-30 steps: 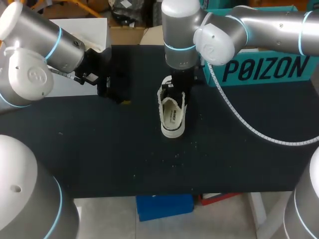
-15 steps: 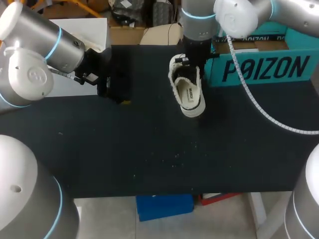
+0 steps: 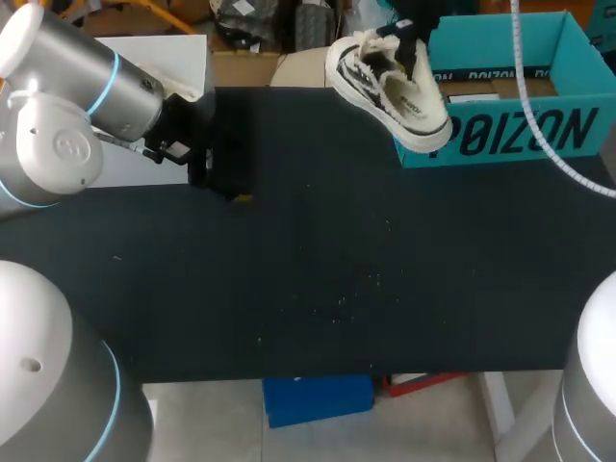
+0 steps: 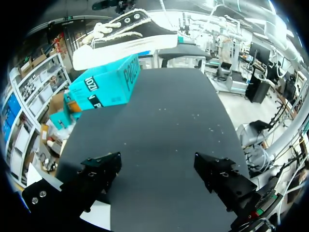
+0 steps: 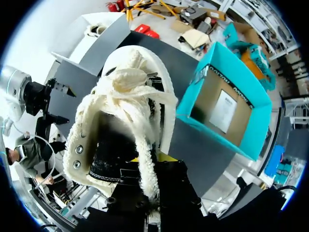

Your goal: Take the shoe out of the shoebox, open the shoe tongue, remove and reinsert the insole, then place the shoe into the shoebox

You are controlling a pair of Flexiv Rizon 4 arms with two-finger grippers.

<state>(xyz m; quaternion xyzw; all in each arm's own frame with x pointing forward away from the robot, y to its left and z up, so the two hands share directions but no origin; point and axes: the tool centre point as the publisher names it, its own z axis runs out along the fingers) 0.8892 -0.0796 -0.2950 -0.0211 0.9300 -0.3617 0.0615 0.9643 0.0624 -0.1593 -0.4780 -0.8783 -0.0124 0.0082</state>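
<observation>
Right gripper (image 5: pixel 150 162): we record it clamped on the shoe (image 3: pixel 390 89) by the tongue. In the right wrist view yellow tips show at the tongue, by the laces, and the black fingers sit either side of it.
Shoe: in the air, off the table (image 3: pixel 289 279), carried by the right gripper (image 3: pixel 408 31). It is tilted, the toe lower than the heel. In the head view the heel overlaps the shoebox (image 3: pixel 539 130) at its near left corner. Upper black, sole cream, laces thick and fuzzy and hanging loose.
Insole (image 3: pixel 416 96): we see a pale liner lying inside the shoe through the opening.
Shoebox: teal, no lid on it, at the far right of the table. In the right wrist view the shoebox (image 5: pixel 192 105) lies under and beside the shoe (image 5: pixel 120 121), with a white sheet on its brown floor.
Left gripper (image 4: pixel 159 170): fingers spread wide, nothing between them, bare tabletop ahead, with the shoebox and the lifted shoe beyond. In the head view the left gripper (image 3: pixel 219 178) sits low over the far left of the table, well apart from the shoe.
Left wrist view: the shoe (image 4: pixel 126 38) shows side-on above the shoebox (image 4: pixel 104 84).
Table: black top with a scatter of pale specks (image 3: pixel 339 300) near the middle.
</observation>
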